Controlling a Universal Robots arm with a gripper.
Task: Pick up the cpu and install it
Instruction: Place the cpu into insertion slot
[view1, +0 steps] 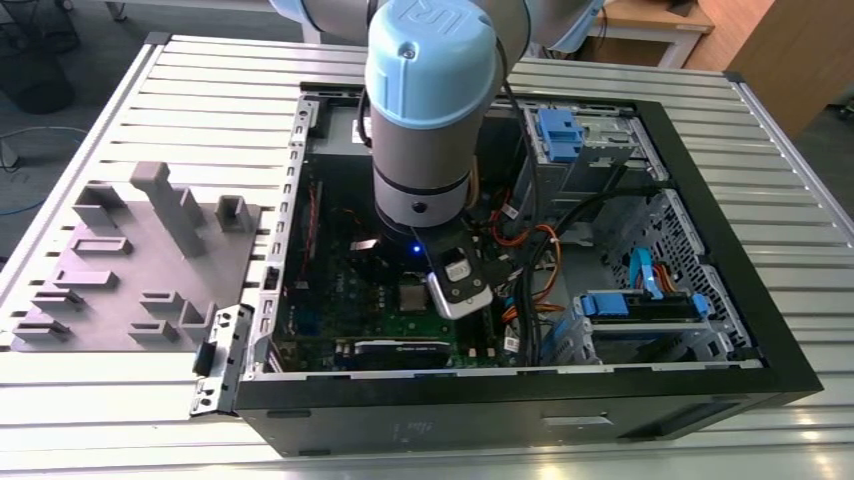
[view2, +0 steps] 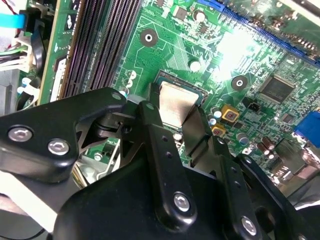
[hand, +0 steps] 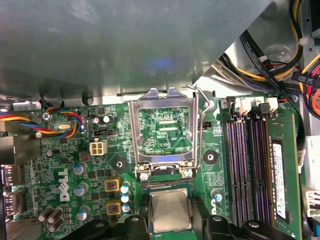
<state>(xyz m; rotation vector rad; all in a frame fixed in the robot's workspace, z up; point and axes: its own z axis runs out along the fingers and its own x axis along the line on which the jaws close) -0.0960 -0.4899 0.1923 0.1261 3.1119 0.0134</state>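
We see the gripper (view2: 173, 111) pinching the cpu (hand: 170, 215) by two opposite edges, low over its socket (hand: 167, 185) on the green board (hand: 60, 165), inside the open computer case (view1: 534, 385). Just beyond it the silver socket frame (hand: 134, 135) is swung open, its wire lever (hand: 199, 125) alongside. Memory slots (hand: 240, 170) run along one side; yellow components (hand: 112, 185) sit near the other. Bundled cables (hand: 270, 60) crowd the case wall beside the arm (view1: 427, 100). Grey blocks (view1: 147, 250) stand well apart on the slatted table (view1: 200, 90), outside the case's rim.
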